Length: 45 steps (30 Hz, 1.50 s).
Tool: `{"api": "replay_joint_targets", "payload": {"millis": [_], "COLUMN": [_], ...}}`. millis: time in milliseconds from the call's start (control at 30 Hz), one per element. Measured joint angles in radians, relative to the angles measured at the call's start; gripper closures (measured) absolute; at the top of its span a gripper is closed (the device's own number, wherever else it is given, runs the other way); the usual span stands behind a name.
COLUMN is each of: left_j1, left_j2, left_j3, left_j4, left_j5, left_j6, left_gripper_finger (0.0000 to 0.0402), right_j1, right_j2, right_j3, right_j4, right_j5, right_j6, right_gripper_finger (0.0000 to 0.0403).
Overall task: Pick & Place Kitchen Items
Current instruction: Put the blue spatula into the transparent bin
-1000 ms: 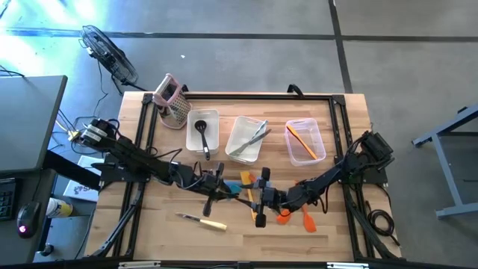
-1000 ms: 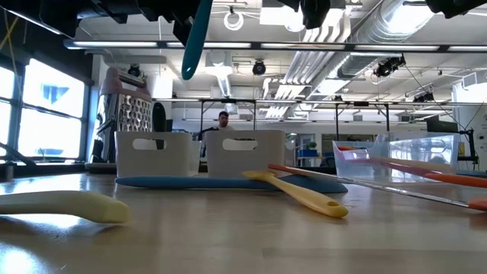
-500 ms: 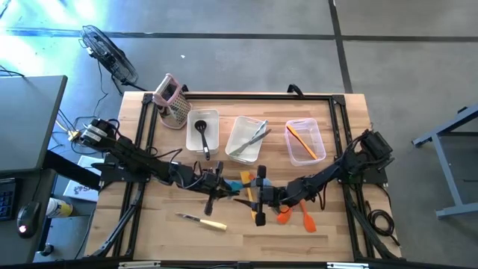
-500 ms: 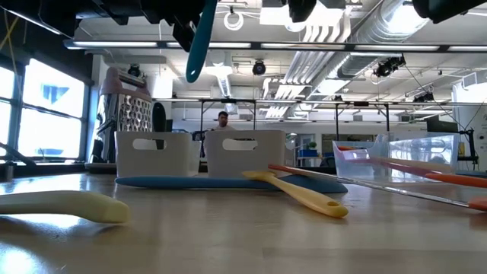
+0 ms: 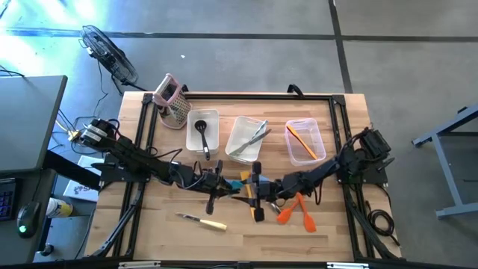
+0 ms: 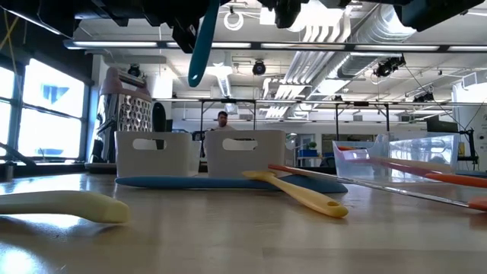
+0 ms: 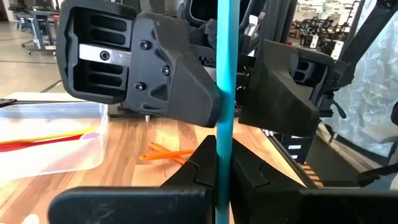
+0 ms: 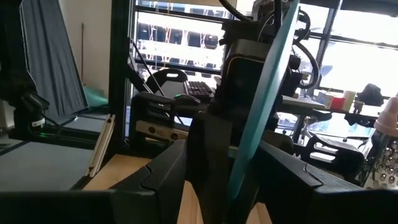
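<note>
At table centre, left gripper (image 5: 224,187) clamps the slim teal silicone spatula (image 7: 224,93) upright; right gripper (image 5: 256,188), at three o'clock, apparently spread around it, should close squarely.

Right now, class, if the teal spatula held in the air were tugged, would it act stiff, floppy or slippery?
The teal spatula is probably fairly stiff: it runs straight where it hangs from the left gripper. It looks slim, so likely light. Its smooth handle may slip or pivot if tugged.
</note>
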Motion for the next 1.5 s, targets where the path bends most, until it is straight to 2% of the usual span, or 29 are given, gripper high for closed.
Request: {"api": "replay_joint_targets", "payload": {"millis": [133,267,400,533,600,733,933,1067,1367,1500], "left_j1": [0.000,0.000,0.000,0.000,-0.001,-0.002,0.000,0.000,0.001,0.001], "left_j2": [0.000,0.000,0.000,0.000,0.012,0.041,0.080,0.082,0.083,0.082], "left_j3": [0.000,0.000,0.000,0.000,0.000,-0.001,0.000,0.000,-0.001,-0.001], "left_j4": [-0.010,-0.029,-0.030,-0.030,-0.026,-0.016,-0.011,-0.008,-0.011,-0.016], "left_j5": [-0.003,-0.025,-0.027,-0.036,-0.048,-0.046,-0.058,-0.048,-0.044,-0.049], "left_j6": [0.000,0.000,0.000,0.000,0.011,0.005,-0.039,-0.066,-0.059,-0.043], "left_gripper_finger": [0.0394,0.0394,0.0394,0.0394,0.0394,0.0392,0.0357,0.0350,0.0346,0.0345], "right_j1": [-0.015,-0.029,-0.037,-0.042,-0.049,-0.064,-0.084,-0.087,-0.077,-0.063], "right_j2": [0.000,0.000,0.000,0.000,0.000,0.000,0.000,0.000,-0.060,-0.094], "right_j3": [0.000,0.000,0.000,0.000,0.000,0.000,-0.001,0.001,0.002,0.001], "right_j4": [-0.002,-0.008,-0.036,-0.054,-0.069,-0.102,-0.151,-0.168,-0.314,-0.384], "right_j5": [-0.014,-0.014,-0.016,-0.022,-0.065,-0.137,-0.174,-0.195,-0.190,-0.123], "right_j6": [0.000,0.000,-0.001,-0.002,0.004,0.016,-0.004,-0.023,-0.034,-0.032], "right_gripper_finger": [0.0232,0.0257,0.0301,0.0362,0.0386,0.0388,0.0393,0.0393,0.0393,0.0393]}}
